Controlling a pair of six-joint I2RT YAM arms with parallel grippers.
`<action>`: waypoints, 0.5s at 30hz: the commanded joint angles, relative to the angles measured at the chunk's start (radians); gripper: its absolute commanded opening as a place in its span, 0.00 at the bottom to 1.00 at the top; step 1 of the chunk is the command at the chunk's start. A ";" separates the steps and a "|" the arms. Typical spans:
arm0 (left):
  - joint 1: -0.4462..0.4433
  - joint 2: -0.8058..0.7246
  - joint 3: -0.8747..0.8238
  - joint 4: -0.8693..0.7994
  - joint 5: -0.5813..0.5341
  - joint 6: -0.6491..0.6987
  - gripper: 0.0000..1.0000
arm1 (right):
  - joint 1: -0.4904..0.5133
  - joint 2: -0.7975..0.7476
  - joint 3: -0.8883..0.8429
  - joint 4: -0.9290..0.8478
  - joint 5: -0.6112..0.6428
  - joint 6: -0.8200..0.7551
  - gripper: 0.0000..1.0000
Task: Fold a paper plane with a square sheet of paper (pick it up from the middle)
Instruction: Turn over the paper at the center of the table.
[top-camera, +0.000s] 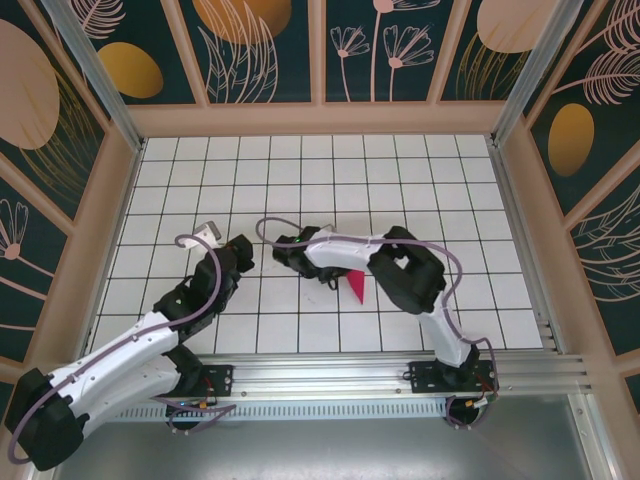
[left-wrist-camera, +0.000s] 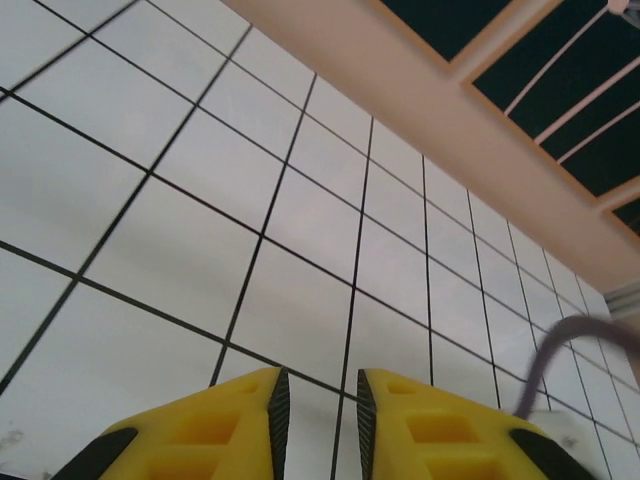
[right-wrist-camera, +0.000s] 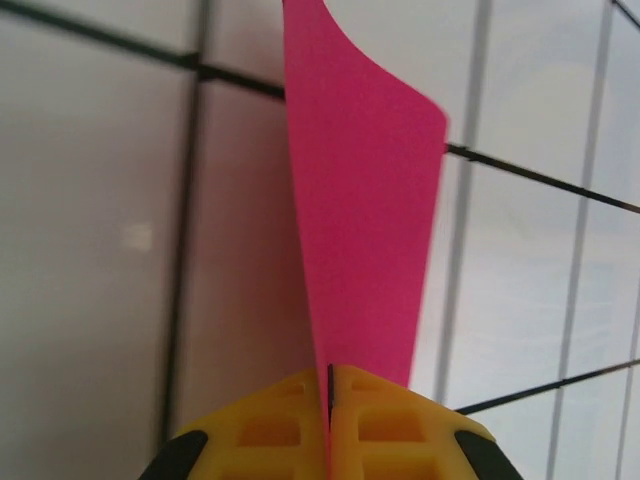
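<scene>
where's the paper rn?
The magenta paper is pinched in the shut right claw, sticking out ahead of it in the right wrist view; from above it sits under the right arm, near the table's middle.

This is a purpose-built robot test cell, a lab set-up rather than a lived-in room. Under the left claw (left-wrist-camera: 320, 395) and the right claw (right-wrist-camera: 330, 385) lies a white bench (top-camera: 330, 170) ruled with a black square grid. Beyond the claws and out to either side stand wall panels (top-camera: 260, 50) printed with teal and gold plant motifs in pale wood-coloured frames, like a staged backdrop. Bare aluminium posts (top-camera: 90, 70) rise at the far corners. Behind the claws an aluminium rail (top-camera: 330, 385) carries the bolted arm bases (top-camera: 205, 378).
</scene>
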 joint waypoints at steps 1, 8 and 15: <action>0.003 -0.028 -0.015 -0.043 -0.066 -0.013 0.27 | 0.030 0.030 0.074 -0.028 -0.055 0.000 0.14; 0.004 -0.001 -0.011 -0.025 -0.016 0.009 0.30 | 0.034 -0.076 0.031 0.149 -0.230 -0.050 0.58; 0.004 0.130 0.030 0.057 0.136 0.088 0.35 | -0.043 -0.494 -0.324 0.532 -0.493 -0.067 0.73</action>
